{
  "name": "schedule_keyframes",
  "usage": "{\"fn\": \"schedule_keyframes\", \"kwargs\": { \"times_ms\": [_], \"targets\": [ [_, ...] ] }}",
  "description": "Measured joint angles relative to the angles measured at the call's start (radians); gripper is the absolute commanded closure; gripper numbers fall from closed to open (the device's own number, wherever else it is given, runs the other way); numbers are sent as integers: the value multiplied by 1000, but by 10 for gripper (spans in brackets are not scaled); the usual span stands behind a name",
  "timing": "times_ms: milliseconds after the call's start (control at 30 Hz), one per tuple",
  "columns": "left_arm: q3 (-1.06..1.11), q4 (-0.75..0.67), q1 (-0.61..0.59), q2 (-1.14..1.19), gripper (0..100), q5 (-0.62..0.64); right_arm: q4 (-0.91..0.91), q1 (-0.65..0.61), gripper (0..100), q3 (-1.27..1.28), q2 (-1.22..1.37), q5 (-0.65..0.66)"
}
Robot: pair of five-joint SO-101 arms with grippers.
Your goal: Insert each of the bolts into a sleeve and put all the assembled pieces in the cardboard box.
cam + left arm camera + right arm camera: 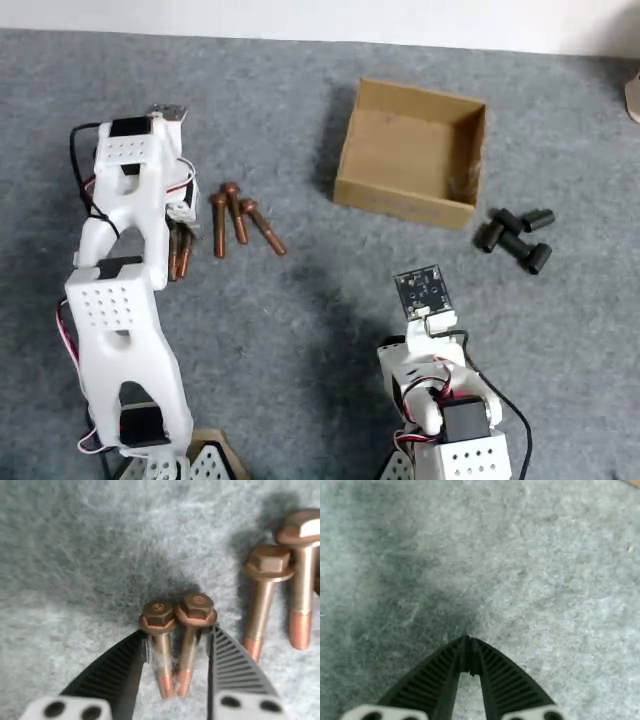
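The step in hand is picking up a bolt for its sleeve. The left tool [177, 632] is standing partly open low over the surface [75, 555]. Two bolts [177, 617] are lying side by side between its jaws, heads touching. Closing here is risking both, so I judge the next move is calling for a shift toward one shank. The right tool [469, 655] is hanging closed over bare carpet. The sleeves [515, 238] are lying beside the cardboard box [405, 205].
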Motion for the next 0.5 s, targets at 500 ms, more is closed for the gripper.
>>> {"fn": "schedule_keyframes", "kwargs": {
  "times_ms": [500],
  "targets": [
    [-17,32,-37,2,805,6,0,0,995,0,0,0]
  ]
}}
